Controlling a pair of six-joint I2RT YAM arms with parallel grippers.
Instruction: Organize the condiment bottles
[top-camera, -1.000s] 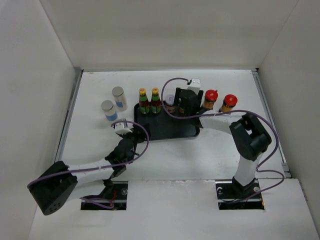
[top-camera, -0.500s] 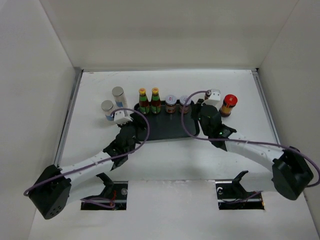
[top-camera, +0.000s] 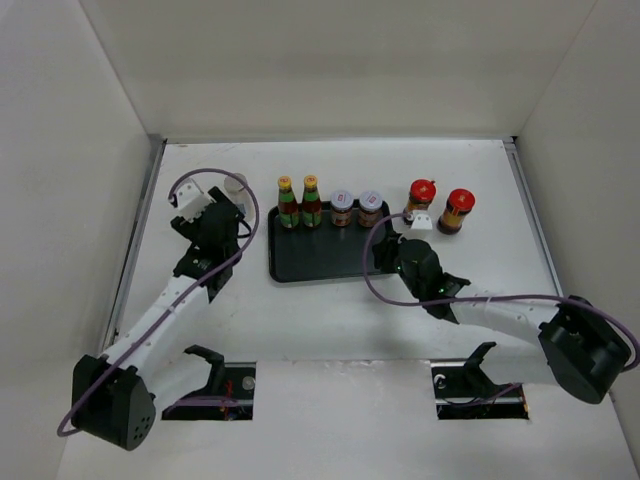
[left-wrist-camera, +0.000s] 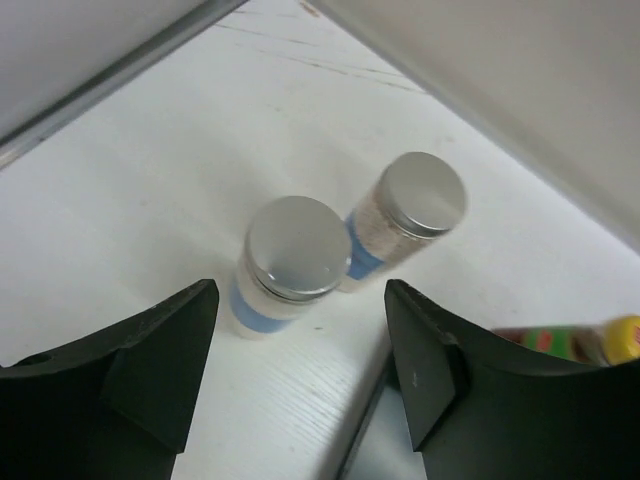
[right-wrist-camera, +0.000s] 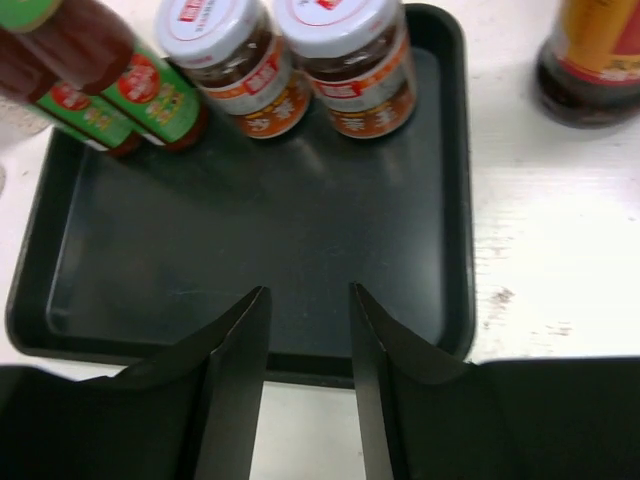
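Note:
In the top view the black tray (top-camera: 320, 258) carries two yellow-capped green-labelled bottles (top-camera: 299, 203) and two pale-lidded dark jars (top-camera: 357, 208) along its back edge. Two red-lidded jars (top-camera: 440, 204) stand on the table right of it. Two grey-topped white cylinders (left-wrist-camera: 295, 262) (left-wrist-camera: 416, 205) stand side by side left of the tray. My left gripper (left-wrist-camera: 300, 300) (top-camera: 225, 210) hovers open just short of the nearer cylinder, nothing between its fingers. My right gripper (right-wrist-camera: 308, 292) (top-camera: 385, 252) hangs over the tray's near edge, narrowly open and empty.
The front half of the tray floor (right-wrist-camera: 260, 230) is bare. White enclosure walls rise close behind the cylinders (left-wrist-camera: 520, 100) and along the table's left rail (top-camera: 140, 230). One red-lidded jar (right-wrist-camera: 598, 55) shows just outside the tray's right rim.
My left arm has swung left and back to the two cylinders. My right gripper has drawn back from the right pale-lidded jar to the tray's near edge; that jar stands free.

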